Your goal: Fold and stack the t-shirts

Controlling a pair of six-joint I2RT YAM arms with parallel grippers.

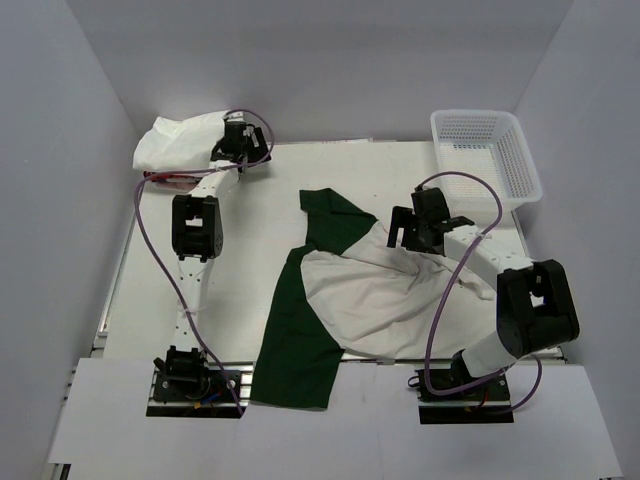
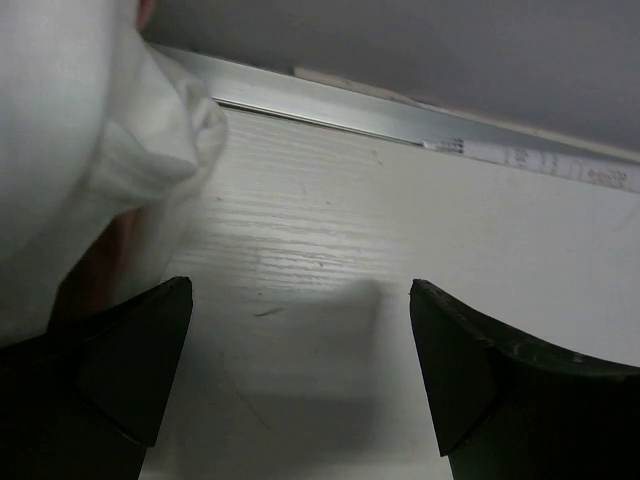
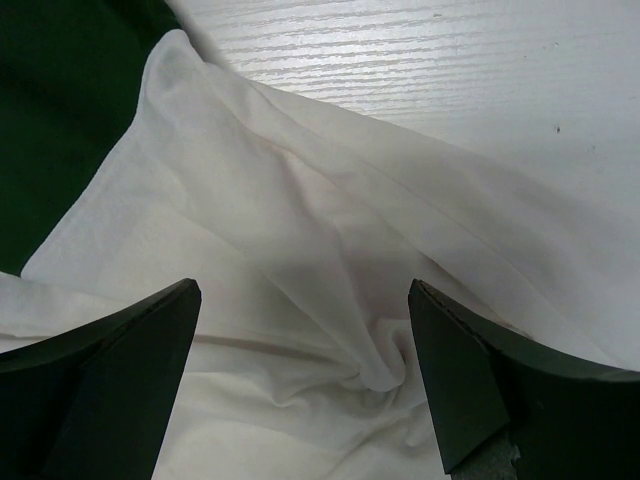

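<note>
White table (image 1: 260,200), barely started imo: big shirt (image 1: 370,295) unfolded under right gripper (image 3: 300,295), white shirt (image 1: 178,140) bunched beside left gripper (image 2: 300,290), both gaping, empty.

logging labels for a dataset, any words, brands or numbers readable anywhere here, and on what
No text can be read in any view.
metal rail at the table's far edge: faint printed marks toward its right end, too small and blurred to read.
green and off-white t-shirt: no lettering shows.
mesh basket: no label shows.
</note>
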